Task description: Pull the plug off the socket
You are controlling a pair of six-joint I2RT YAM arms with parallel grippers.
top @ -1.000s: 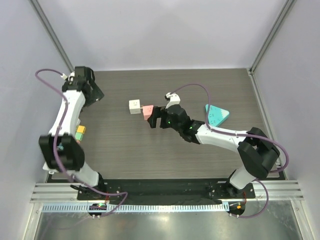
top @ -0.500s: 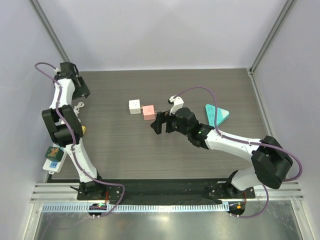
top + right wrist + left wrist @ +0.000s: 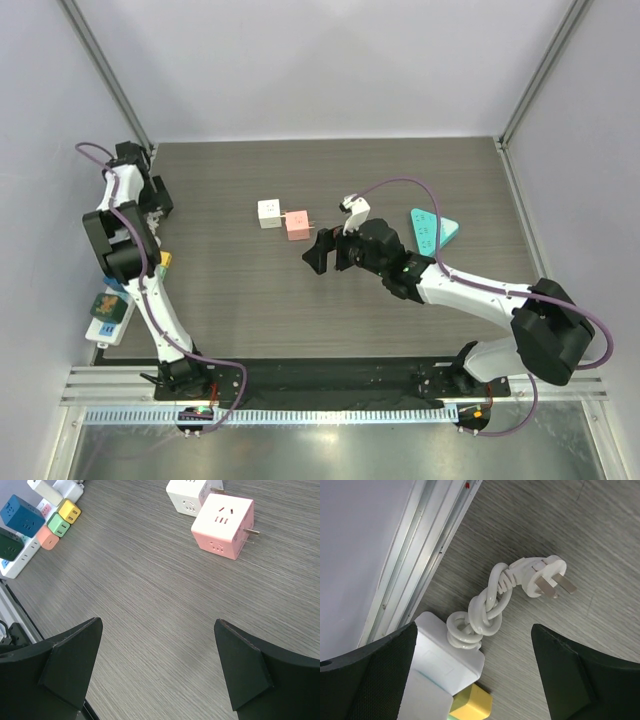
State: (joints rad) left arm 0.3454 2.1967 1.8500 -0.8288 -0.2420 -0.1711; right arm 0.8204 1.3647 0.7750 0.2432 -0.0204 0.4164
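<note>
As left end effector (image 3: 474, 627) gapes, power strip (image 3: 438, 666) seemingly abuts rail (image 3: 420, 550), tabletop (image 3: 570, 535) beyond.

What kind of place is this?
Probably a robotics lab test cell: the wood-grain table is boxed in by plain panels on aluminium posts, the left arm and right arm are bolted to a rail at its edge, and a pink cube socket lies on it.

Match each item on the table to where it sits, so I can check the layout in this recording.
Items:
1. pink cube adapter
2. white cube adapter
3. teal triangular block
4. white power plug

Places:
A. at the end of a knotted white cord
B. towards the table's right edge
C. between the white cube and the teal block
D. just left of the pink cube, top view

Pairs: 1-C, 2-D, 3-B, 4-A
</note>
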